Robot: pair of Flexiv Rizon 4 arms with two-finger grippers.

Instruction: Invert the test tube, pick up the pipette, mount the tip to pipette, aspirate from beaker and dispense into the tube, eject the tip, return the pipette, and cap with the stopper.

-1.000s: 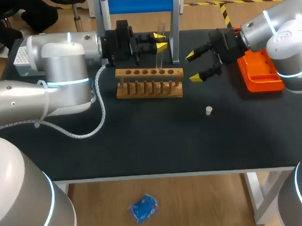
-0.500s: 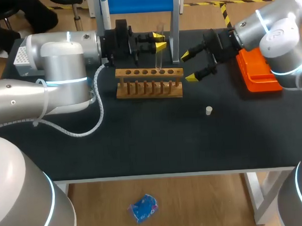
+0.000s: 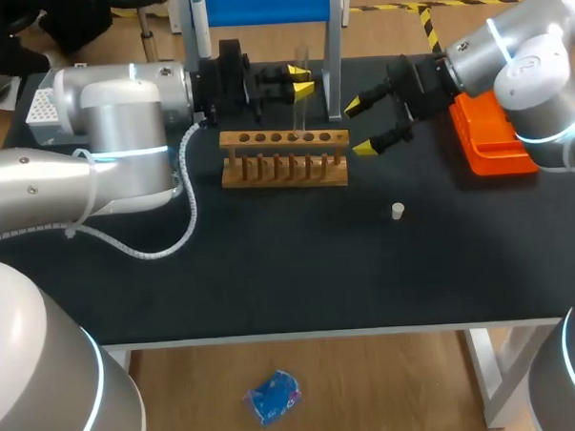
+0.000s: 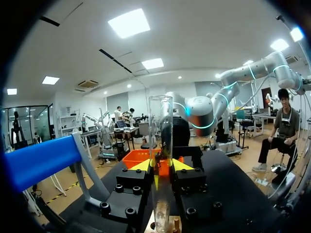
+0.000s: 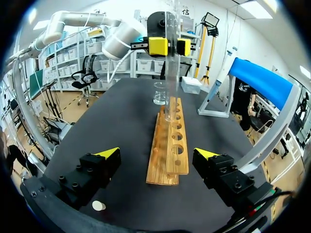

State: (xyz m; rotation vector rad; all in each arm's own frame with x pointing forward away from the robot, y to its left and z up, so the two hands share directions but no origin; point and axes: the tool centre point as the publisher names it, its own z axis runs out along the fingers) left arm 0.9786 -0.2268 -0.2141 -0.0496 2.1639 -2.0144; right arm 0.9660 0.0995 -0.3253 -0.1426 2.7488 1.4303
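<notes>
A clear test tube point(image 3: 304, 91) stands upright over the wooden rack point(image 3: 283, 158), open end up, its lower end at the rack's holes. My left gripper point(image 3: 301, 82) is shut on the tube's middle; in the left wrist view the tube point(image 4: 160, 131) rises between the yellow fingertips point(image 4: 140, 166). My right gripper point(image 3: 364, 126) hangs open just right of the rack, facing its end. Seen from the right wrist, the right gripper point(image 5: 158, 154) has the rack point(image 5: 170, 141) ahead, with the tube point(image 5: 171, 73) and the left gripper point(image 5: 169, 46) beyond. A small white stopper point(image 3: 397, 211) lies on the table.
An orange tray point(image 3: 494, 140) sits at the right edge under my right arm. The blue pipette stand point(image 3: 264, 5) rises behind the rack. A glass beaker point(image 5: 160, 93) and a white tip box point(image 5: 190, 85) stand beyond the rack's far end.
My right gripper has moved left toward the rack's right end, still open. The left gripper and the tube have moved slightly left and down.
</notes>
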